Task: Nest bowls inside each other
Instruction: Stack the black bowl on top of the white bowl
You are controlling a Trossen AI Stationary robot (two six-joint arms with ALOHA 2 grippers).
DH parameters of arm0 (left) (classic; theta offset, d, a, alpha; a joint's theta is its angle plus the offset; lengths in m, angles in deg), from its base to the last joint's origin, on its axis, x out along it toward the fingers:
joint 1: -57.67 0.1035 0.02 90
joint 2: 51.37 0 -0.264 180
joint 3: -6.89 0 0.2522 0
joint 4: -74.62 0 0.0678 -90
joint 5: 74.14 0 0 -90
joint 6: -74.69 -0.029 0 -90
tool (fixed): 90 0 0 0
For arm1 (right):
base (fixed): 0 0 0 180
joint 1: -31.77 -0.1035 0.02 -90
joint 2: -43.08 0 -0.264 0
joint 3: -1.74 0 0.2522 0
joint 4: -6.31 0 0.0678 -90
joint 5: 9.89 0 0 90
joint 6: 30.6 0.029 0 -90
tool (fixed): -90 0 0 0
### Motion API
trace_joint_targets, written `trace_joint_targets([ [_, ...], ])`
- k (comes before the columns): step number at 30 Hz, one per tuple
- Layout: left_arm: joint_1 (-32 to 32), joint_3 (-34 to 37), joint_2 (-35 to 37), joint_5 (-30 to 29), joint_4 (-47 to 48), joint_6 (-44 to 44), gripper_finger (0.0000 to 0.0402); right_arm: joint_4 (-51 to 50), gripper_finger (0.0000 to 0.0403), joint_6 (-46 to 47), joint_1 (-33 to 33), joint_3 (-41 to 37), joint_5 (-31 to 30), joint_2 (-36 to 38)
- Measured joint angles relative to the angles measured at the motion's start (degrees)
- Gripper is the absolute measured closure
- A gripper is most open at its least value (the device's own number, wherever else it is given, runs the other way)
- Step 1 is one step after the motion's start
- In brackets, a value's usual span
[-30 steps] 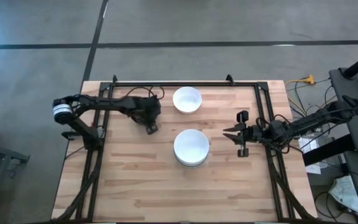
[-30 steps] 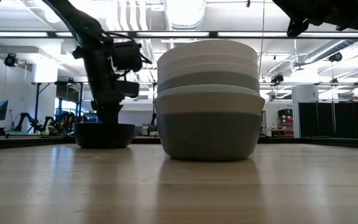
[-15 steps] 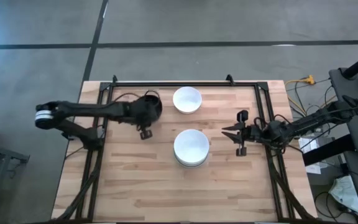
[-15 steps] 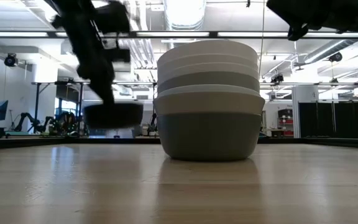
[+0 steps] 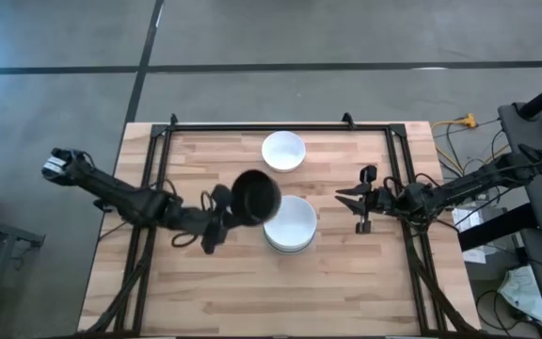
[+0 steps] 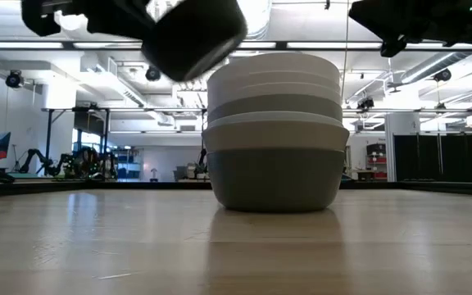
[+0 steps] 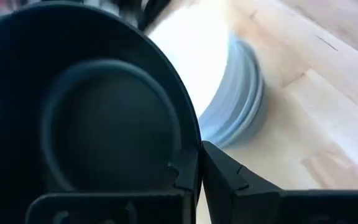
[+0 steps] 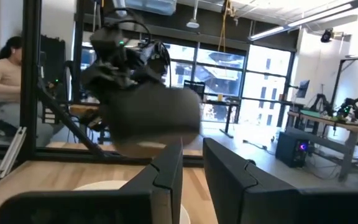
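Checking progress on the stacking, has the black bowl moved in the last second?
Yes. The left gripper has carried the black bowl from beside the lone white bowl to the stack.

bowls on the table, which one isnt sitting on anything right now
The black bowl: the left gripper holds it in the air beside the stack of bowls. The lone white bowl rests on the table.
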Motion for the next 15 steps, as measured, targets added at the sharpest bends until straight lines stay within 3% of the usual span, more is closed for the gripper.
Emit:
trace_joint_targets([
  [6,-4.35,-2.16,-3.28,-2.80,-2.27,-19.02,0.0401,0.00,0.0344,0.12,0.00,0.00,0.00,0.02],
  [12,-3.96,-10.48,-7.35,-2.91,0.97,-24.66,0.0401,-1.17,0.0344,0.16,-0.01,0.00,-1.17,0.05],
  [15,-2.86,-17.01,-9.64,2.29,7.56,-26.31,0.0401,-1.28,0.0344,0.60,0.00,0.00,-2.47,0.07],
])
